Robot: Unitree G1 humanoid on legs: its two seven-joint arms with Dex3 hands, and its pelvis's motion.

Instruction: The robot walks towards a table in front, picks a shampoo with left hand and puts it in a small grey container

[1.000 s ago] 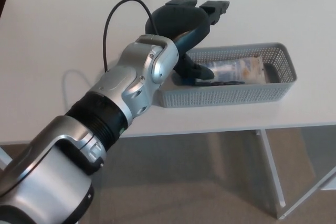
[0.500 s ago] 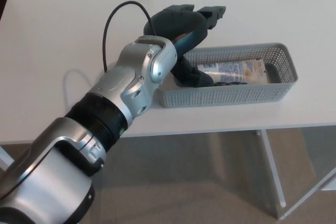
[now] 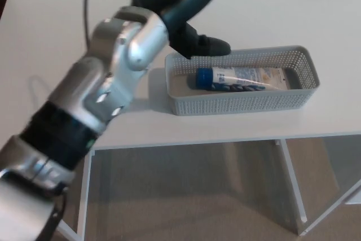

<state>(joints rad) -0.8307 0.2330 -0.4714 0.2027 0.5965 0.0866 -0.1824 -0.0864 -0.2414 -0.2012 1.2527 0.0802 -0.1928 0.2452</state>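
Observation:
The shampoo tube [image 3: 242,78], white with a blue cap, lies on its side inside the small grey mesh container [image 3: 248,103] on the white table. My left hand [image 3: 183,9] hovers above the container's left end, lifted clear of the tube. Its fingers are apart and hold nothing; the thumb [image 3: 210,45] points toward the container. The silver forearm [image 3: 107,83] crosses the picture's left. My right hand does not show.
The white table [image 3: 51,32] stretches left and behind the container. The container stands close to the table's front edge [image 3: 225,137]. Below it are the white table legs [image 3: 294,184] and grey carpet.
My left hand has risen up and away from the container, leaving the shampoo tube lying inside, now fully uncovered. The forearm has swung upward and to the left.

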